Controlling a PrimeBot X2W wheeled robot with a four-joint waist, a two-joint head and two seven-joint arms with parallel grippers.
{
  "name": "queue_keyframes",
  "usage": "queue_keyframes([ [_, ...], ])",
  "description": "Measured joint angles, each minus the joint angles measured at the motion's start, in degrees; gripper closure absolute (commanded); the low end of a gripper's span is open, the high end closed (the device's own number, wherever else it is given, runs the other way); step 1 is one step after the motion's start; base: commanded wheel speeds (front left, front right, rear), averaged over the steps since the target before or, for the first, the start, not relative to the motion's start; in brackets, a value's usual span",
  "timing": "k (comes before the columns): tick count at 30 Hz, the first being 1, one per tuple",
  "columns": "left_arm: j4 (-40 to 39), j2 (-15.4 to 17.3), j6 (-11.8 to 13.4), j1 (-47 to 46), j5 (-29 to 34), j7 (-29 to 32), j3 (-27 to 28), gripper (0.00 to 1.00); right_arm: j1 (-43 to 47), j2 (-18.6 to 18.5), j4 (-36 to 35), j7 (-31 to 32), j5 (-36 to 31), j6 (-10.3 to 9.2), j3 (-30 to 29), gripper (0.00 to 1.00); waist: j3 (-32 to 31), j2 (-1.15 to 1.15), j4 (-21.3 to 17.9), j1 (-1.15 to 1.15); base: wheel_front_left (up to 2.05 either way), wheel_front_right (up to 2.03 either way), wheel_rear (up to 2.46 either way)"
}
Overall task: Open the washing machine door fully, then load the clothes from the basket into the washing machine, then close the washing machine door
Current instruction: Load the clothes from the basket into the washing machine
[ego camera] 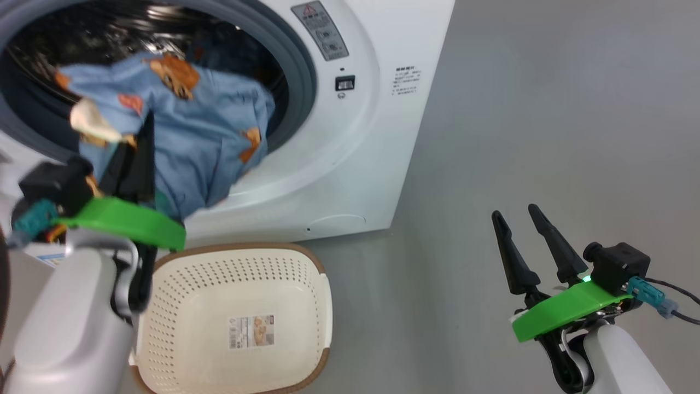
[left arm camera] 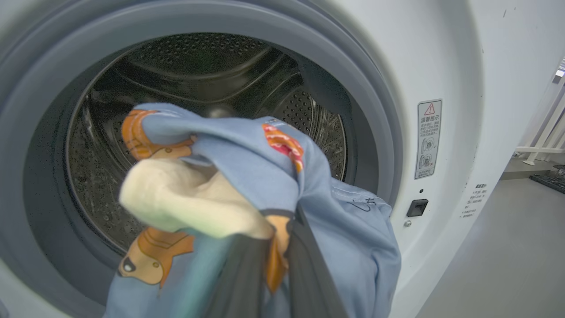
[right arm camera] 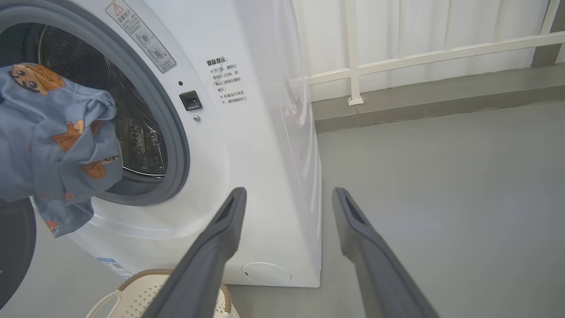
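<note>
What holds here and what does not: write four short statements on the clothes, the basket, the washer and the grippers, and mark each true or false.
1. The left gripper is shut on the clothes. True.
2. A garment lies in the basket. False: it holds no clothes; a label sticker shows on its bottom.
3. The right gripper is open and holds nothing. True.
4. The drum is shut behind the door. False: the washing machine stands open, its drum in plain sight behind the held clothes.
</note>
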Motion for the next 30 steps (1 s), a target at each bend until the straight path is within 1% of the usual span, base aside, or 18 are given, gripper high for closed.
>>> queue_keyframes([
  [6,10.4,-0.6,-1.3,-9.2,-0.1,0.5,0.8,1.0,-2.3,1.3,-0.9,0.0,0.0,0.0,0.2,0.0,3.7,0.0,-1.6,0.0,0.0,0.0,0.0],
  [9,16.1,-0.3,-1.7,-13.5,-0.1,0.5,1.2,1.0,-3.4,1.7,-1.4,0.0,0.0,0.0,0.2,0.0,5.8,0.0,-2.6,0.0,0.0,0.0,0.0],
  [11,19.8,-0.1,-2.4,-16.6,0.0,0.4,1.4,1.0,-3.9,1.9,-1.7,0.0,0.0,0.0,0.2,0.0,7.3,0.0,-3.3,0.0,0.0,0.0,0.0],
  [16,27.2,1.2,-3.1,-23.6,0.3,-0.5,1.8,1.0,-5.5,2.6,-2.6,0.0,0.0,0.0,0.1,0.0,11.0,0.0,-5.3,0.0,0.0,0.0,0.0],
  [20,32.1,1.7,-3.2,-28.4,0.6,-0.9,2.1,1.0,-5.6,3.3,-2.9,0.0,0.0,0.0,0.1,0.0,13.7,0.0,-7.3,0.0,0.0,0.0,0.0],
  [25,36.4,3.5,-3.6,-33.1,1.1,-1.5,2.8,1.0,-6.4,4.0,-3.6,0.0,0.0,0.0,0.2,0.0,16.5,0.0,-10.2,0.0,0.0,0.0,0.0],
  [28,38.6,3.7,-3.6,-35.7,2.6,-1.6,2.4,1.0,-6.8,4.5,-3.7,0.0,0.0,0.0,0.3,0.0,18.2,0.0,-11.7,0.0,0.0,0.0,0.0],
  [30,40.5,4.5,-3.7,-37.9,3.1,-1.6,1.8,1.0,-6.8,4.9,-3.8,0.0,0.1,0.0,0.5,0.0,19.2,0.0,-12.6,0.0,0.0,0.0,0.0],
])
